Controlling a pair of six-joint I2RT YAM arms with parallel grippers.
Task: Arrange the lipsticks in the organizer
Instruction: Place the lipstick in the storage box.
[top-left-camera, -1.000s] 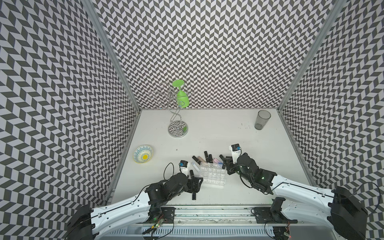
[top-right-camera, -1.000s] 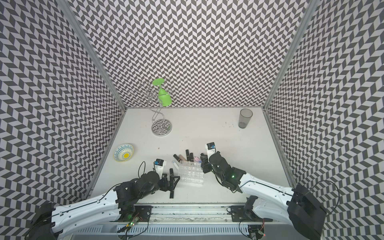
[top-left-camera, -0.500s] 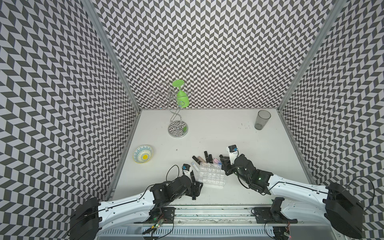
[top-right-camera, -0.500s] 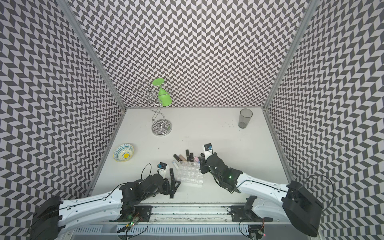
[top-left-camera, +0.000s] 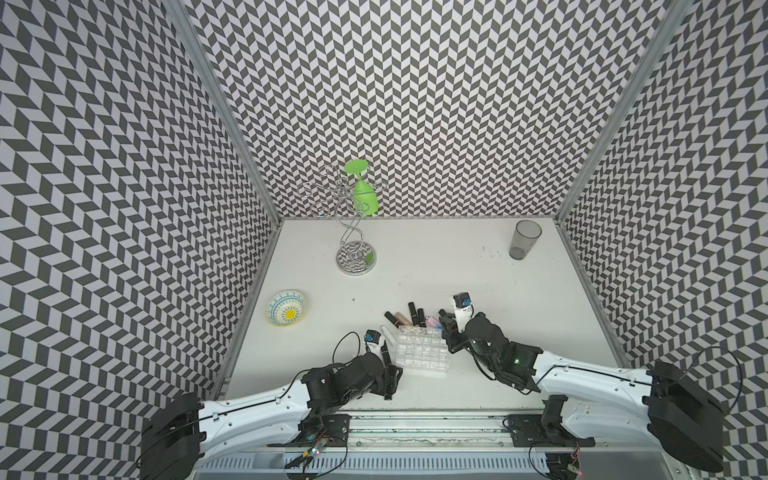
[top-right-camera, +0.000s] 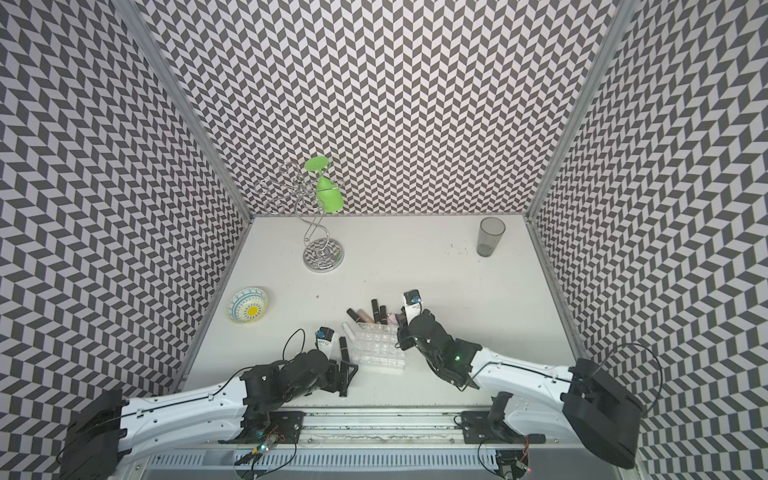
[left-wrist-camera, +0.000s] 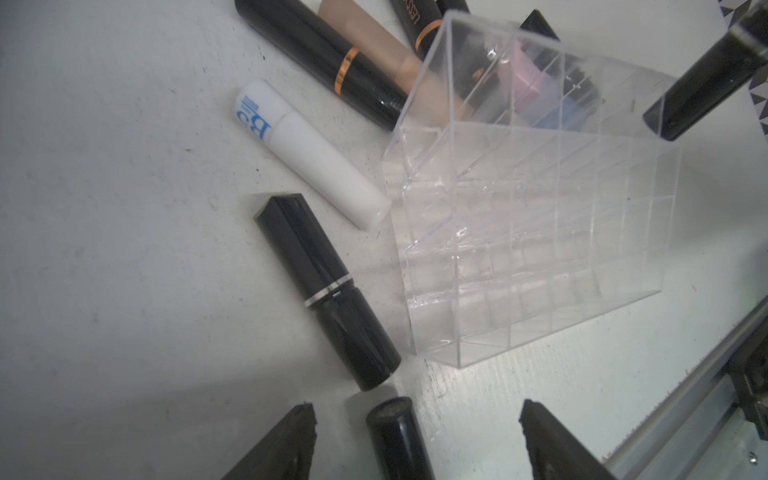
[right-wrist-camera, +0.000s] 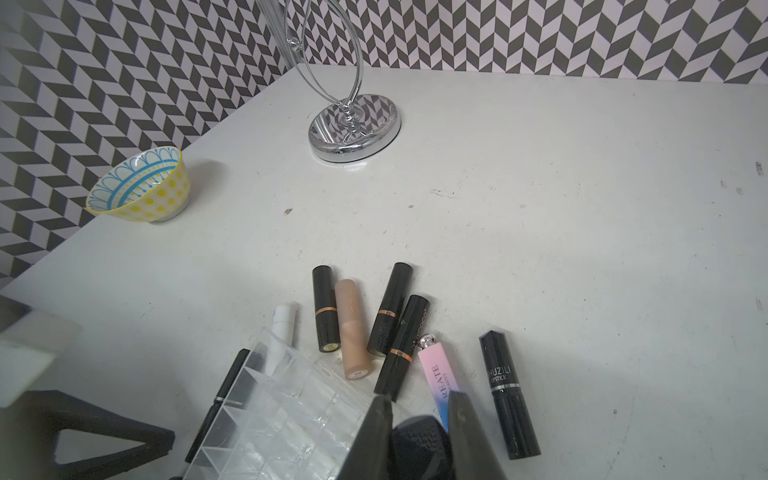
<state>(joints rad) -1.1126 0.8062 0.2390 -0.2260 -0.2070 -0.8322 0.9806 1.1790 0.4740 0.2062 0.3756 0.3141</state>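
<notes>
Organizer: we are finding the clear gridded organizer (top-left-camera: 422, 355) at lower centre of both top views, sitting flat on the white table (top-left-camera: 478, 274) between the two arms.
Upper cluster: we are seeing a beige tube (right-wrist-camera: 353, 332), a pink tube (right-wrist-camera: 436, 374) and gold-ringed black tubes (right-wrist-camera: 326, 309) lying side by side on the table just above the organizer in the right wrist frame.
Lettered black tube (right-wrist-camera: 507, 395): lying at lower right of that frame, beside the pink tube.
White tube (left-wrist-camera: 307, 153): lying left of centre in the left wrist frame, with one end just beside the organizer's wall (touching or not, we cannot tell).
Silver-ringed black tube (left-wrist-camera: 328, 291): lying below the white tube, near the organizer's corner.
Left pincer (left-wrist-camera: 415, 409): at the bottom edge, jaws standing wide. A loose black tube (left-wrist-camera: 395, 436) is sitting between them with table showing on both sides.
Right pincer (right-wrist-camera: 417, 403): jaws drawn narrow, clamping a held black tube (left-wrist-camera: 702, 83), which is hanging tilted at upper right of the left wrist frame.
Surroundings: patterned bowl (top-left-camera: 286, 308) at left, chrome stand (top-left-camera: 356, 257) and grey tumbler (top-left-camera: 524, 239) further up.
</notes>
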